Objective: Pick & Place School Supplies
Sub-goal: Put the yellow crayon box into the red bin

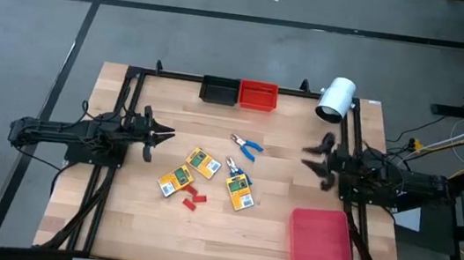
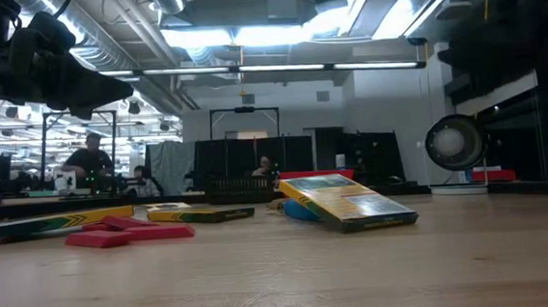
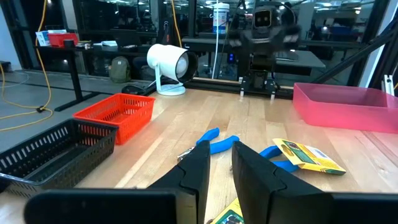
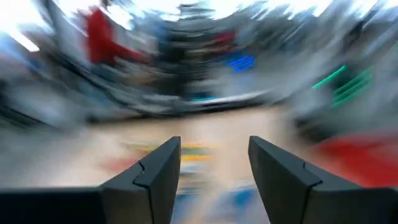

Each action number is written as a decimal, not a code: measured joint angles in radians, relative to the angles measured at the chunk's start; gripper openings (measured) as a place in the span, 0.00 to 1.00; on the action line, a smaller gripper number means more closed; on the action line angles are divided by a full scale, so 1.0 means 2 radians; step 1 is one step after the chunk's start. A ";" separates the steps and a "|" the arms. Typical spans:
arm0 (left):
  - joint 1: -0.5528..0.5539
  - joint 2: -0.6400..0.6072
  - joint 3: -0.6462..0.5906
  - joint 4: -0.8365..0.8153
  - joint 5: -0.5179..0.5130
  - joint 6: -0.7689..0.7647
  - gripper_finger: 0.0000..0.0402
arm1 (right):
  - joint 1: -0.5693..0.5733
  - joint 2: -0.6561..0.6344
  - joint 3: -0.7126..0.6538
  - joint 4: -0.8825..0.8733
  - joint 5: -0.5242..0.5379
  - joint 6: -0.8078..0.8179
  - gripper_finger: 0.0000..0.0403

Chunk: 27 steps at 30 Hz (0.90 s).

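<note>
Three yellow-and-green boxes (image 1: 202,163) (image 1: 176,181) (image 1: 239,191) lie mid-table, two flat and the right one tilted. One blue-handled tool (image 1: 248,146) lies beyond them, and a second (image 1: 233,167) rests between two boxes. Small red pieces (image 1: 193,200) lie near the front; the low view shows them as red pieces (image 2: 130,231). My left gripper (image 1: 166,134) hovers left of the boxes with its fingers a narrow gap apart, holding nothing. My right gripper (image 1: 310,157) hovers right of the tools, open and empty. In the left wrist view a tool (image 3: 214,142) lies ahead of the fingers, with a box (image 3: 308,155) beside it.
A black bin (image 1: 219,90) and a red bin (image 1: 258,96) stand at the far edge. A white round device (image 1: 336,99) sits at the far right corner. A flat red tray (image 1: 322,250) lies at the near right. Bare wood shows between the grippers and the boxes.
</note>
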 joint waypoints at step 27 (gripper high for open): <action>0.004 0.002 0.000 0.013 -0.110 0.228 0.16 | 0.018 0.007 0.001 0.198 0.119 0.291 0.48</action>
